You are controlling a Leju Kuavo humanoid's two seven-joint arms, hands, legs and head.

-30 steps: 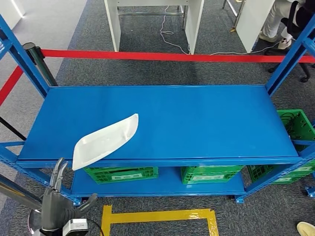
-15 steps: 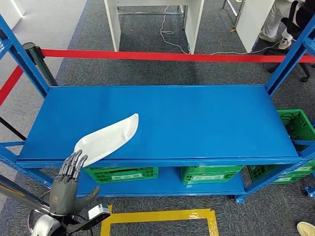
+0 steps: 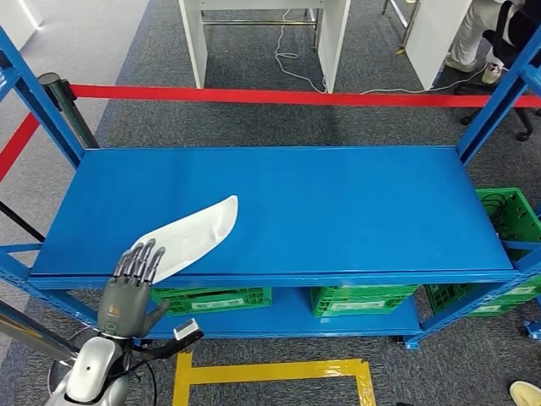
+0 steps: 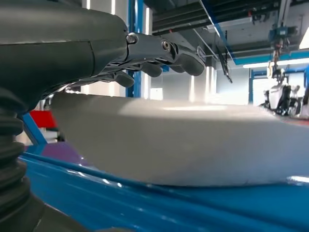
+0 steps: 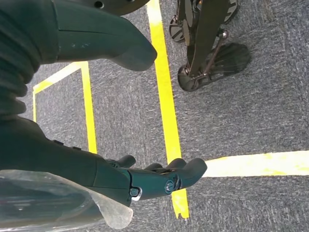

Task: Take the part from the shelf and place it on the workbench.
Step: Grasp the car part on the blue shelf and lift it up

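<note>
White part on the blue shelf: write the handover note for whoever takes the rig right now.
Left hand: open, fingers spread over the near end of the white part, not gripping.
Right hand: open, hanging over the grey floor with yellow tape lines.
The part lies flat on the blue shelf, near its front left edge.
Done: reach to the part.
Left: grip, lift, carry to the workbench.
</note>
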